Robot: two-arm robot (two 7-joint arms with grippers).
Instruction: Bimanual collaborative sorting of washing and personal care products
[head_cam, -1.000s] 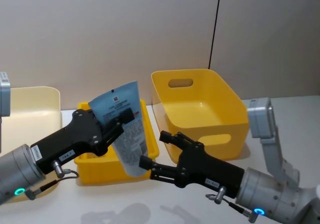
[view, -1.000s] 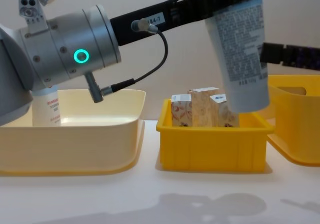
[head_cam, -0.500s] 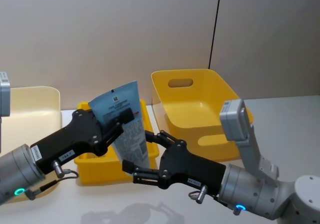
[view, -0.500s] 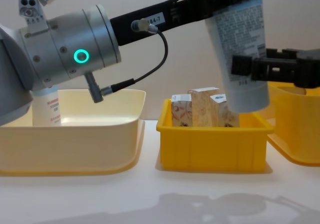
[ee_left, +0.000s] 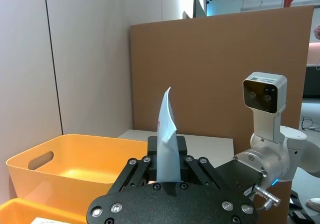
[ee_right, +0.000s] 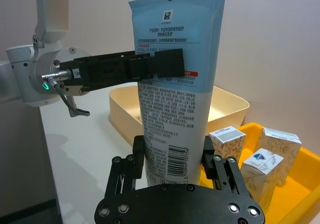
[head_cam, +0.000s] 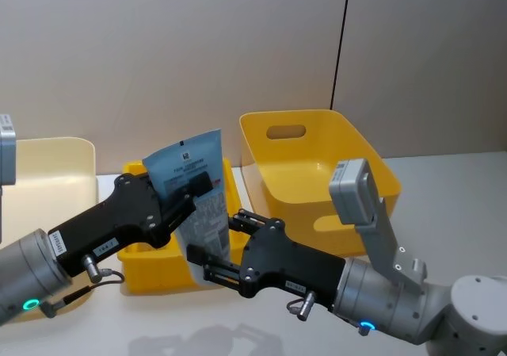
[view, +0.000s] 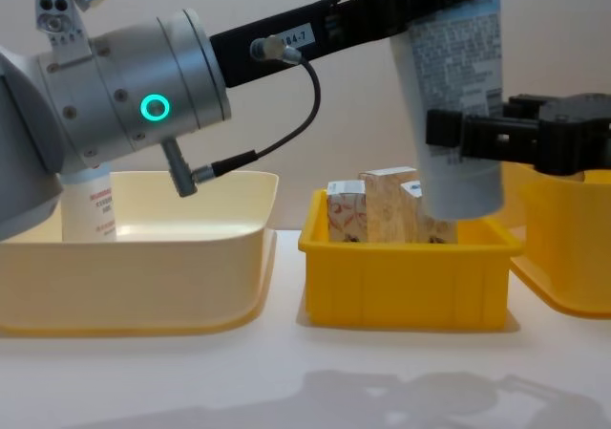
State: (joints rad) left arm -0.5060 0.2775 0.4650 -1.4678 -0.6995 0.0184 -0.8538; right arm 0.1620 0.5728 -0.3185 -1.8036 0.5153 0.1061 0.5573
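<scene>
A tall pale-blue squeeze tube (head_cam: 202, 205) hangs upright over the small yellow bin (view: 406, 276). My left gripper (head_cam: 194, 188) is shut on its upper part, and the tube's flat crimped end (ee_left: 166, 144) sticks out between its fingers. My right gripper (ee_right: 174, 156) is closed on the tube's lower end, with one finger on each side. Beige floral cartons (view: 382, 204) stand in the small yellow bin below. A white bottle with red print (view: 88, 209) stands in the cream bin (view: 143, 257) at the left.
A large yellow bin with a handle slot (head_cam: 317, 174) stands at the right, behind my right arm. The cream bin (head_cam: 47, 166) sits at the far left. A grey wall panel closes the back of the table.
My right gripper has slid left from beside the large yellow bin until its fingers straddle the tube's lower end. The left gripper has stayed put, but the tube's lower end has shifted a little to the left.
</scene>
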